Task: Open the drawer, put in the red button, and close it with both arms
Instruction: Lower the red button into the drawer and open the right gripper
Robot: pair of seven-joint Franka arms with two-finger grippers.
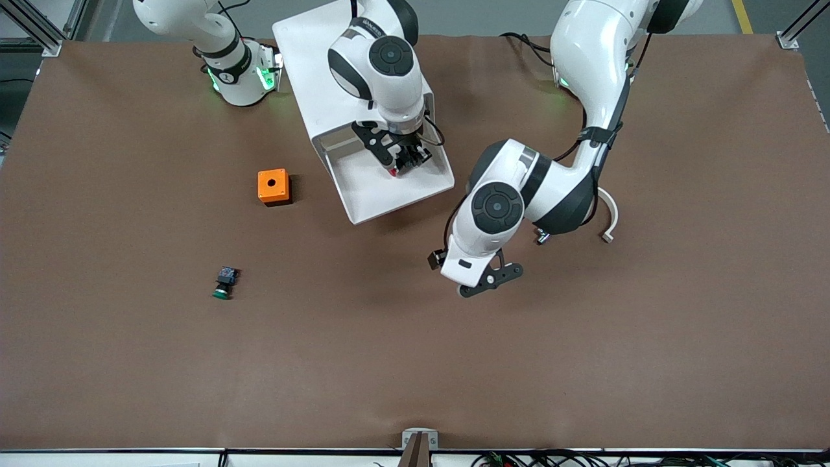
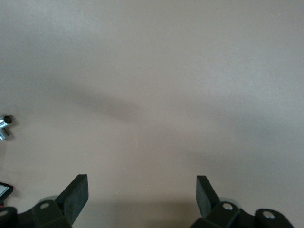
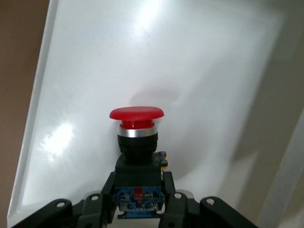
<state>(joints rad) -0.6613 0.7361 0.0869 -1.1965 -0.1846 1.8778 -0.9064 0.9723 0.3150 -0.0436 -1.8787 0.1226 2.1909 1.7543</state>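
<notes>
The top drawer stands pulled out of the white cabinet as a shallow white tray. My right gripper is inside the tray, shut on the red button. In the right wrist view the fingers clamp the button's black-blue body, and its red cap points down at the drawer floor. I cannot tell whether the cap touches the floor. My left gripper is open and empty over bare table, nearer the front camera than the drawer. Its wrist view shows mostly the brown mat.
An orange box with a round hole sits beside the drawer toward the right arm's end. The green-capped button lies on the mat nearer the front camera. A pale curved thing lies by the left arm.
</notes>
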